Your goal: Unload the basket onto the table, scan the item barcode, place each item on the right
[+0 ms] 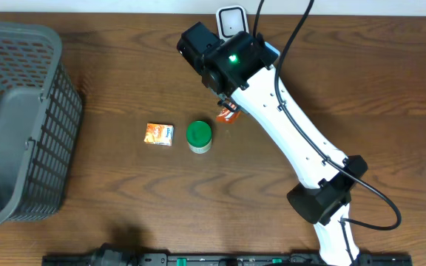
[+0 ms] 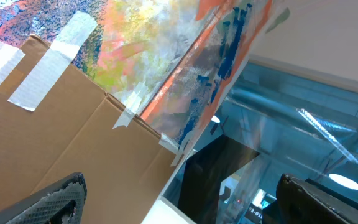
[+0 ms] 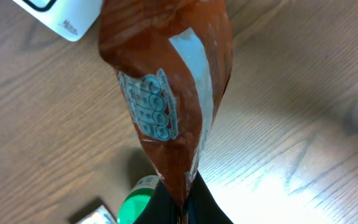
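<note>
One broad wooden surface (image 1: 109, 199) carries the scene, and a grey mesh basket (image 1: 21, 125) takes up its 9 o'clock side. The white right arm (image 1: 294, 133) runs from 5 o'clock up toward 12 o'clock, where a white scanner (image 1: 231, 21) sits at the far edge. The left end effector (image 2: 182, 208) is spread wide with nothing between its fingers, facing a taped cardboard carton (image 2: 61, 143) and a painted sheet (image 2: 166, 56). The right end effector (image 3: 185, 210) is pinched tight on one end of the packet (image 3: 166, 93), a brown-orange pouch held at 6 o'clock of the scanner with a pale printed label toward the wrist camera. A green-lidded jar (image 1: 199, 137) stands at 7 o'clock of the packet. A small orange box (image 1: 159, 134) lies at 9 o'clock of the jar, near but apart.
</note>
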Available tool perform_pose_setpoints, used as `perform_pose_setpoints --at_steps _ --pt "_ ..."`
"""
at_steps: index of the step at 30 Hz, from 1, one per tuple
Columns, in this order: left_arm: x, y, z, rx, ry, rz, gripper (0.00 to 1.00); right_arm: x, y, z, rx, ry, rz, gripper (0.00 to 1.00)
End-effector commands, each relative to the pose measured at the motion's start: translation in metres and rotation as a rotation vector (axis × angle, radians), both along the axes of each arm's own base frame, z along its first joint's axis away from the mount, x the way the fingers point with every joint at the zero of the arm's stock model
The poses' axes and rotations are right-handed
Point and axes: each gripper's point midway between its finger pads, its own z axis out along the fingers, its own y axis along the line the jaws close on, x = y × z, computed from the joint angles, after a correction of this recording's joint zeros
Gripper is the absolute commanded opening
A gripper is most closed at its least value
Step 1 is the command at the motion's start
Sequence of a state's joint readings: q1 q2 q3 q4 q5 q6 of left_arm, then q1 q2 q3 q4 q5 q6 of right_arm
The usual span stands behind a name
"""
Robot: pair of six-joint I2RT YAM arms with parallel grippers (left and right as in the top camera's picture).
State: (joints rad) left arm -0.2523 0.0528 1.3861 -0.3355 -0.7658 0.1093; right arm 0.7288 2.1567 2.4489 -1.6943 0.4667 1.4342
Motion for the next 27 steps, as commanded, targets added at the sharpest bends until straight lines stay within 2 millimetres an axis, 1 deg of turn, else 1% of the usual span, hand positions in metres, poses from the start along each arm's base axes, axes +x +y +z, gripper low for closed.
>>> perform_pose_setpoints --at_steps 1,6,8,11,15,18,23,27 --pt "-0.004 0.002 -0.001 0.003 0.002 0.014 0.98 -0.007 -0.003 0.026 0.081 -0.064 -0.065 0.02" --pt "-0.004 0.002 -0.001 0.003 0.002 0.014 0.98 -0.019 0.005 0.030 0.202 -0.003 -0.067 0.02" --pt "-0.004 0.002 -0.001 0.003 0.002 0.014 0.98 -0.026 0.013 0.029 0.255 0.041 -0.056 0.03" --pt "-0.004 0.002 -0.001 0.003 0.002 0.014 0.98 -0.037 0.026 0.025 0.327 0.115 -0.034 0.02" --pt "-0.004 0.002 -0.001 0.003 0.002 0.014 0.98 -0.042 0.032 0.021 0.391 0.184 -0.033 0.01" --pt "-0.004 0.002 -0.001 0.003 0.002 0.014 0.98 -0.038 0.022 0.014 0.407 0.215 -0.088 0.01" --pt "-0.004 0.002 -0.001 0.003 0.002 0.014 0.98 -0.037 -0.003 -0.018 0.462 0.350 -0.355 0.01" --pt "-0.004 0.002 -0.001 0.003 0.002 0.014 0.98 -0.044 -0.022 -0.046 0.478 0.475 -0.542 0.01"
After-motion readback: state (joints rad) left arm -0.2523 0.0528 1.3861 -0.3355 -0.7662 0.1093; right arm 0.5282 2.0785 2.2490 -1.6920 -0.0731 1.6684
